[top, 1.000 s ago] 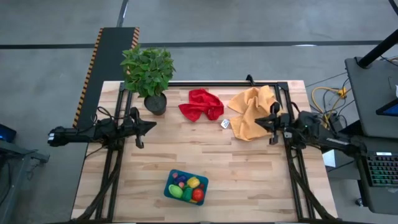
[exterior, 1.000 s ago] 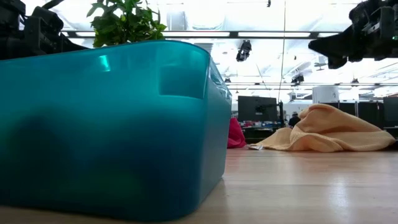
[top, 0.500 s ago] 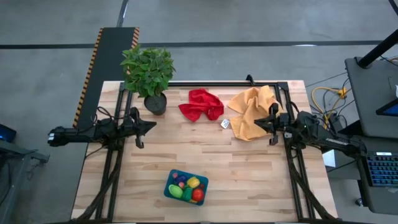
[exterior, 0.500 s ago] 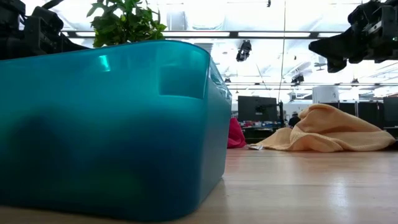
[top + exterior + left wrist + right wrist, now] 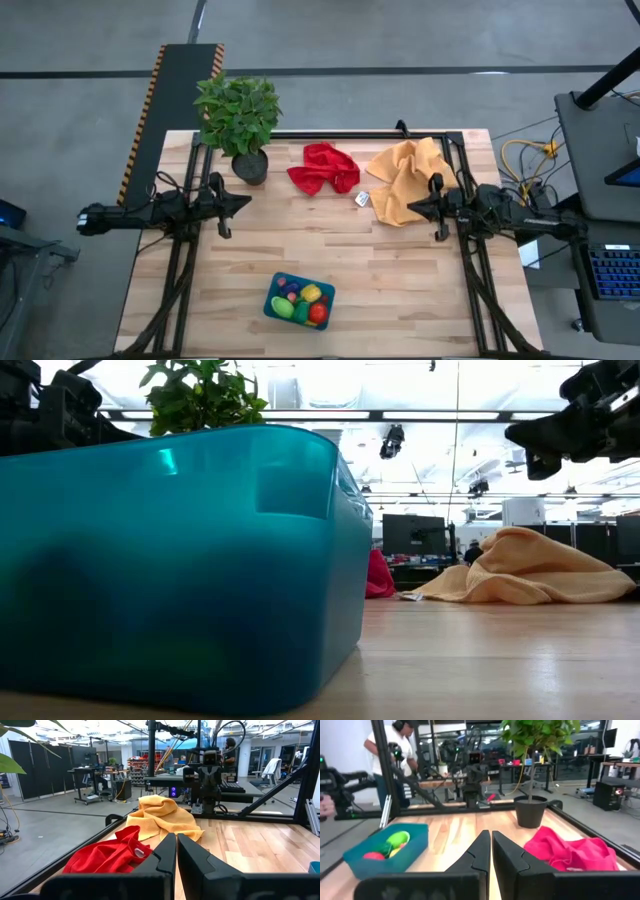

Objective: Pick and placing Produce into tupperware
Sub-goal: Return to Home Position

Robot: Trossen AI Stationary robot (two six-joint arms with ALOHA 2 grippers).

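We are seeing the left gripper (image 5: 243,203) and right gripper (image 5: 408,208) hovering pinched closed, gripping nothing; produce (image 5: 303,299) is lying inside the tupperware (image 5: 180,560).

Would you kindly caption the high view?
Produce in the tupperware; left gripper and right gripper hover shut at opposite sides.

Free passage: the middle band of the table (image 5: 330,240) is bare wood from the left pincer (image 5: 245,201) to the right pincer (image 5: 411,208). Both hang raised at opposite sides, fingers together.

Obstacles, far edge: potted plant (image 5: 238,115) at the left, red cloth (image 5: 322,168) at centre, yellow cloth (image 5: 405,180) at the right, its edge beneath the right pincer. A small white tag (image 5: 363,199) lies between the cloths.

Obstacle, near edge: the tupperware (image 5: 299,300), open on top, with bare wood on either side.
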